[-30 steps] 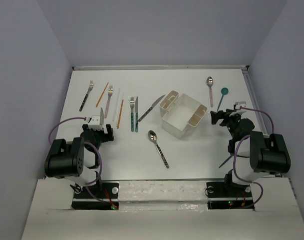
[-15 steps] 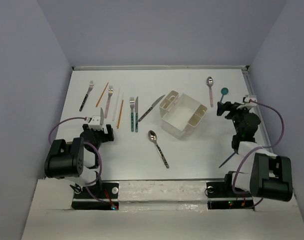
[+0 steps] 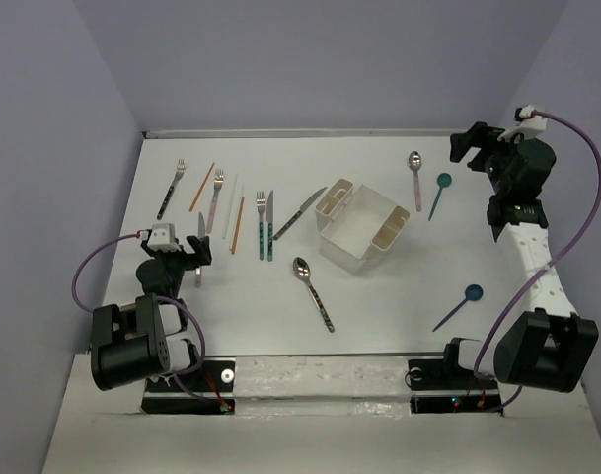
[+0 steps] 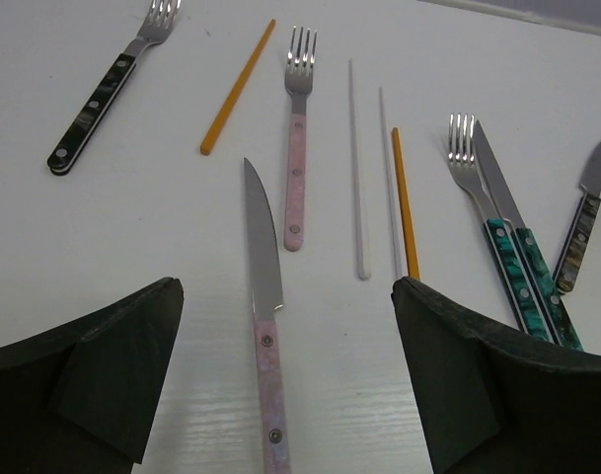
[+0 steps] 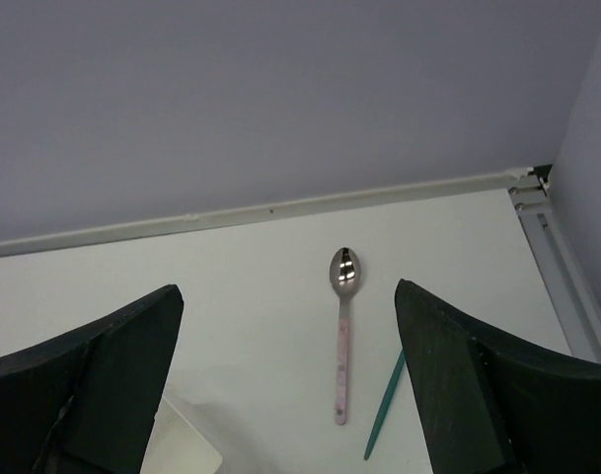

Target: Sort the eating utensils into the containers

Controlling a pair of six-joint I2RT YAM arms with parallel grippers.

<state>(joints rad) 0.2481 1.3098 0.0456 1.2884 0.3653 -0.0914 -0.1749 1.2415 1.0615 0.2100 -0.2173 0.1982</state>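
Utensils lie loose and flat all over the table [image 3: 379,326], and we can see none in the caddy yet. Nearest us, a teal spoon [image 3: 472,293] lies by the right arm's side and a dark-handled spoon [image 3: 313,293] near the middle. On the left, our left pincer [image 4: 285,291] hovers with its jaws spread wide and holding nothing. In its wrist view the pink-handled knife [image 4: 265,326] lies in line between the fingers, blade pointing away. Beyond it lie a dark-handled fork [image 4: 93,104], two orange chopsticks [image 4: 238,87], a pink-handled fork [image 4: 298,148], two white chopsticks [image 4: 357,168], and a teal-handled fork [image 4: 502,257] beside a teal-handled knife [image 4: 547,286]. Next comes a dark-handled knife [image 3: 298,214], just beside the white caddy [image 3: 351,255], which stands angled mid-table. Farther right, a pink-handled spoon [image 5: 340,336] and a second teal spoon [image 5: 384,420] lie close together. Our right pincer [image 5: 285,291] is raised above the far right of the table, jaws also wide apart and empty. We judge these pieces light, stiff and slick, and because they hug the table there is little to get under. The pink-handled knife is best pinched across its handle, toward the blade end where it should balance, with the fingers brought right down to the surface. The chopsticks look thinnest and likeliest to roll.
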